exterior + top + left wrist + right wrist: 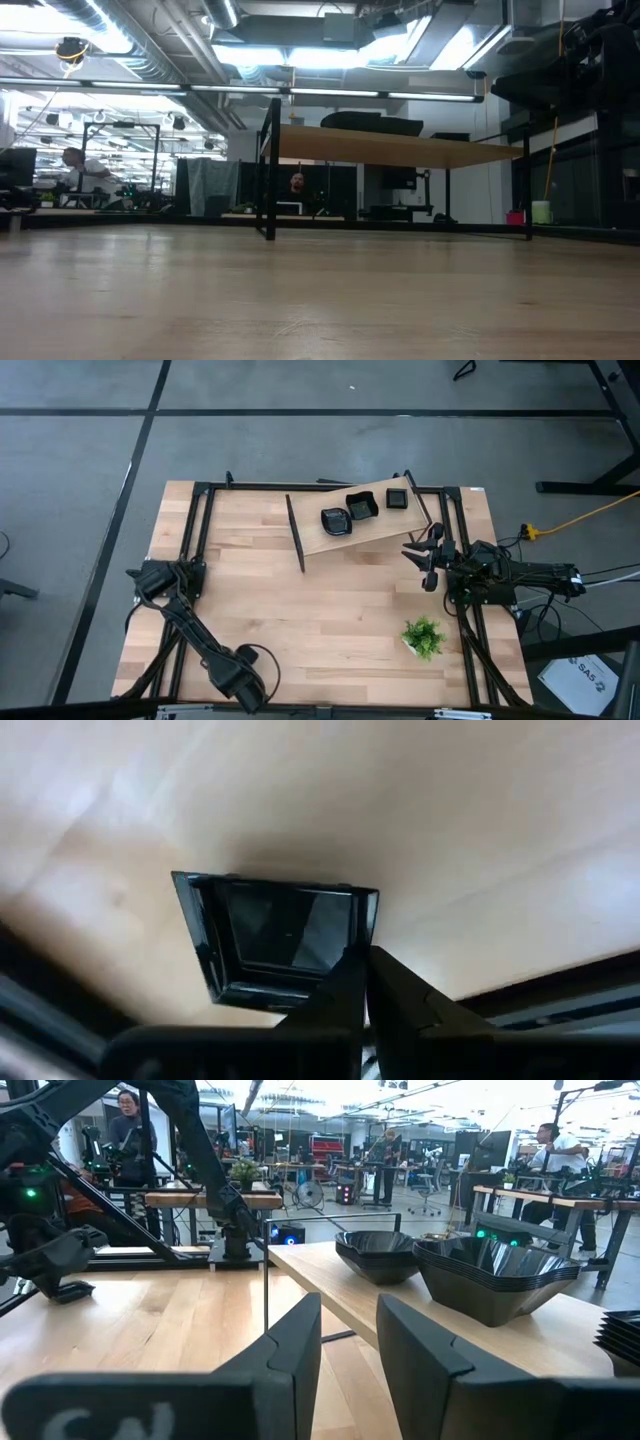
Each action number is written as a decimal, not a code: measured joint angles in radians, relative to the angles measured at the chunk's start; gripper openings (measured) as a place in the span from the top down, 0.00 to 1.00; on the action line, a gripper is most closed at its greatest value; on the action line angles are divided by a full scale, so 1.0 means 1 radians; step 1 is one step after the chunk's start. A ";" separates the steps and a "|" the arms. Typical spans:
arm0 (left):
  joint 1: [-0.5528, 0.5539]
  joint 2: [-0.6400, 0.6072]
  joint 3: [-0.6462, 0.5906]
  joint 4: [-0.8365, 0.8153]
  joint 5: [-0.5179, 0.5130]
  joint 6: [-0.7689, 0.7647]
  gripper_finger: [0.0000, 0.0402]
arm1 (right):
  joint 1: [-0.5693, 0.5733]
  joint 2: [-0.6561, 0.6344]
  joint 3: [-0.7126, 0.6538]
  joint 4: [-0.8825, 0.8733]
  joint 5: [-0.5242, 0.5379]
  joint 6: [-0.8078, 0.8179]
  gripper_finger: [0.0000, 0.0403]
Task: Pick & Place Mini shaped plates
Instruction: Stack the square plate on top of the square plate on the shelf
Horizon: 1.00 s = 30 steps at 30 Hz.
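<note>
Here the left hand (365, 982) pinches a square plate's (275, 935) rim

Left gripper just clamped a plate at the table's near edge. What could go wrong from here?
1. The left gripper is shut on only the rim of the square black plate; the glossy dish may tilt or slip when lifted.
2. The plate sits near the table edge; a slip could send it off.
3. The raised shelf already holds stacks of plates, so space is limited.

The left end effector (365, 982) covers the near rim of the square plate (280, 930), and the right wrist picture's edge crops one stack of plates (622, 1335).
</note>
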 joint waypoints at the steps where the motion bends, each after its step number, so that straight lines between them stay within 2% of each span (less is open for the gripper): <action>1: 0.004 -0.002 0.006 0.001 -0.023 0.019 0.99 | 0.000 0.000 0.000 0.000 0.000 0.000 0.75; 7: 0.037 -0.036 0.021 0.023 -0.192 0.166 0.99 | 0.000 0.000 0.000 0.000 0.000 0.000 0.75; 13: 0.090 -0.058 0.023 0.082 -0.352 0.409 0.99 | 0.000 0.000 0.000 0.000 0.000 0.000 0.75; 23: 0.188 -0.059 0.023 0.129 -0.473 0.882 1.00 | 0.000 0.000 0.000 0.000 0.000 0.000 0.75; 30: 0.249 -0.059 0.023 0.217 -0.547 1.281 1.00 | 0.000 0.000 0.000 0.000 0.000 0.000 0.75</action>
